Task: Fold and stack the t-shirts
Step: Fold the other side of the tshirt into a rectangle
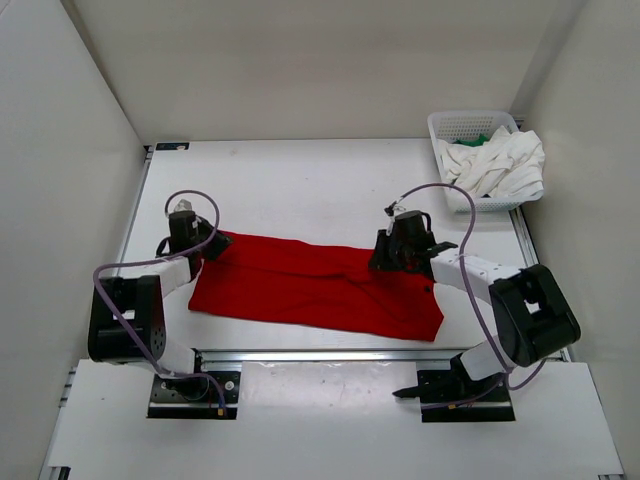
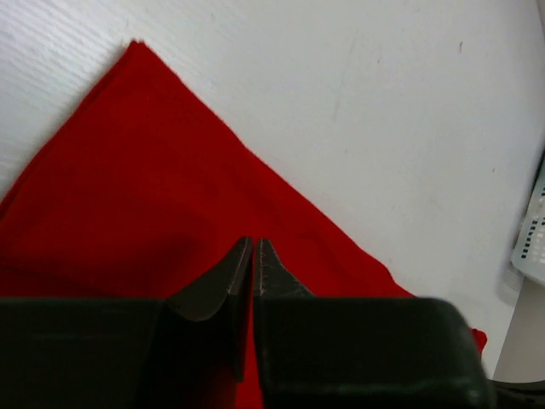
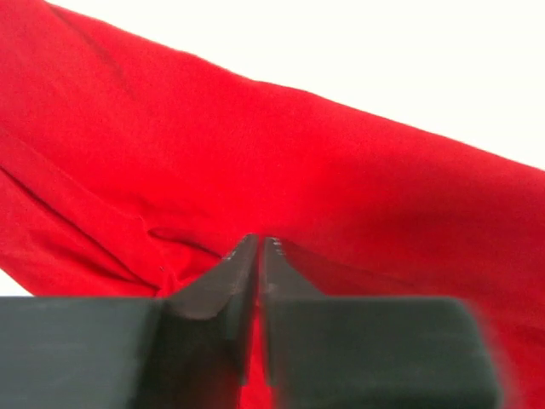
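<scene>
The red t-shirt [image 1: 310, 285] lies on the table as a long folded strip, running left to right. My left gripper [image 1: 208, 243] is at its far left corner, jaws shut with red cloth [image 2: 145, 170] between the tips [image 2: 254, 243]. My right gripper [image 1: 392, 262] is on the far edge right of the middle, shut [image 3: 259, 240] on the red cloth [image 3: 298, 153], with wrinkles gathering at its tips. The white t-shirt [image 1: 500, 165] is heaped in the basket at the back right. A bit of the green t-shirt [image 1: 480, 140] shows under it.
The white mesh basket [image 1: 450, 125] stands at the table's back right corner; its edge also shows in the left wrist view [image 2: 532, 239]. White walls close in the left, back and right sides. A metal rail [image 1: 330, 355] runs along the near edge.
</scene>
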Motion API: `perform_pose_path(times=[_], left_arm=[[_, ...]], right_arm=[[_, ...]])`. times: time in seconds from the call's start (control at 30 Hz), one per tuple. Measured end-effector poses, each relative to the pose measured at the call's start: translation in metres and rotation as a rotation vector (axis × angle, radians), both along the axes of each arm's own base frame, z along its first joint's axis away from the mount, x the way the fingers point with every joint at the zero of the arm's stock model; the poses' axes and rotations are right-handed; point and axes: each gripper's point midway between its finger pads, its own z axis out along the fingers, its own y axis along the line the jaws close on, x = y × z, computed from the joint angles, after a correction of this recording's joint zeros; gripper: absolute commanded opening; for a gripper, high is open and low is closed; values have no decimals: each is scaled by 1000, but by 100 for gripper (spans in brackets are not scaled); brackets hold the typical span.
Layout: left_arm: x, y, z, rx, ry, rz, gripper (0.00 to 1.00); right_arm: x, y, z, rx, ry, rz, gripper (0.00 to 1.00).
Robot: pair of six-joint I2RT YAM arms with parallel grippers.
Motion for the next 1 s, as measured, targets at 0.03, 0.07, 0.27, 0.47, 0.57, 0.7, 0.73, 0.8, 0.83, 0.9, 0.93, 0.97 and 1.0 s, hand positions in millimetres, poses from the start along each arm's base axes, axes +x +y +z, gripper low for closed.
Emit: perform_pose_path(times=[0.03, 0.07, 0.27, 0.47, 0.57, 0.7, 0.73, 0.8, 0.83, 0.9, 0.93, 0.97, 1.0], left_arm=[[-3, -3, -4, -9, 9, -5, 17], [-7, -8, -8, -11, 19, -16, 17], [-21, -52, -7, -15, 0, -138, 17], [-19, -58, 17, -24, -79, -159, 18], [-19, -60, 29, -29, -116, -163, 18], [-21, -68, 41, -32, -150, -188, 19], [-23, -72, 43, -32, -157, -200, 19], [-26, -81, 46, -30, -165, -227, 19], [-29, -85, 46, -29, -168, -241, 19], [-35, -91, 43, -29, -167, -262, 19], [-39, -92, 39, -28, -159, -269, 19], [-42, -93, 36, -28, -151, -272, 19], [-45, -93, 31, -27, -140, -274, 19]], right_arm=[[-1, 1, -3, -4, 5, 10, 0], [-2, 4, -5, -4, 11, 20, 0], [-31, 27, -5, -1, 27, 119, 0], [-85, 52, 4, 25, 71, 277, 0], [-104, 56, 8, -18, 111, 330, 4], [-85, 44, 37, 6, 38, 268, 21], [-77, 38, 44, 10, 13, 238, 21], [-62, 27, 51, -13, -30, 187, 23], [-58, 25, 49, -32, -39, 178, 23], [-54, 23, 41, -75, -34, 184, 26], [-53, 21, 35, -95, -24, 187, 28], [-54, 20, 28, -111, -9, 195, 29], [-54, 19, 21, -130, 9, 202, 30]])
